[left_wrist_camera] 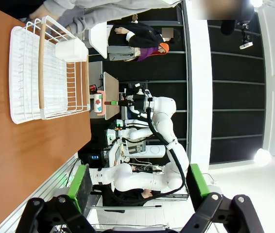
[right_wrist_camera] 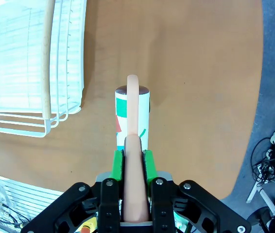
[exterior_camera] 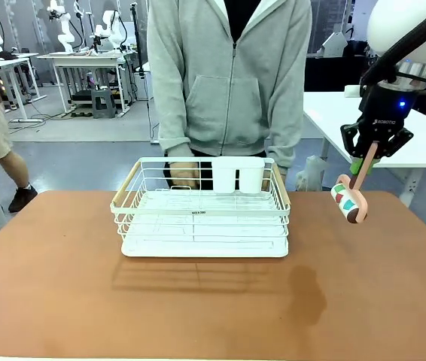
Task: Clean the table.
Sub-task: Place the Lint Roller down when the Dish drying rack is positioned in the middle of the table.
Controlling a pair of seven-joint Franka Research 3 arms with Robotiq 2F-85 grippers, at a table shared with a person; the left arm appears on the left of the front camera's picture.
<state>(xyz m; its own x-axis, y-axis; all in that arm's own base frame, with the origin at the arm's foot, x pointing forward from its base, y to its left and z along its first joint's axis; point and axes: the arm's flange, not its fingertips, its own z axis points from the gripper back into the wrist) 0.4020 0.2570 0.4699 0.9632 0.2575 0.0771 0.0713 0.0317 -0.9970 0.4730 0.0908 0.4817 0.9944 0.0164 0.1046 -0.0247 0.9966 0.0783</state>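
The reddish-brown table [exterior_camera: 198, 316] spreads across the front view. My right gripper [exterior_camera: 372, 153] hangs above its right side, shut on the pink handle of a lint roller [exterior_camera: 348, 203]. The roller's white, green and red head hangs just over the tabletop. In the right wrist view the green pads [right_wrist_camera: 118, 165] clamp the handle, and the roller [right_wrist_camera: 132, 119] points down at the table [right_wrist_camera: 200, 73]. My left gripper [left_wrist_camera: 140, 187] is open and holds nothing, off the table's [left_wrist_camera: 21, 160] edge. Far off it sees the roller [left_wrist_camera: 97, 103].
A white wire rack [exterior_camera: 202, 214] with wooden handles stands mid-table, with white cups [exterior_camera: 237, 174] at its far side. A person in a grey hoodie stands behind it, hands [exterior_camera: 183, 174] at the rack's far rim. A darker patch [exterior_camera: 307, 289] marks the tabletop front right.
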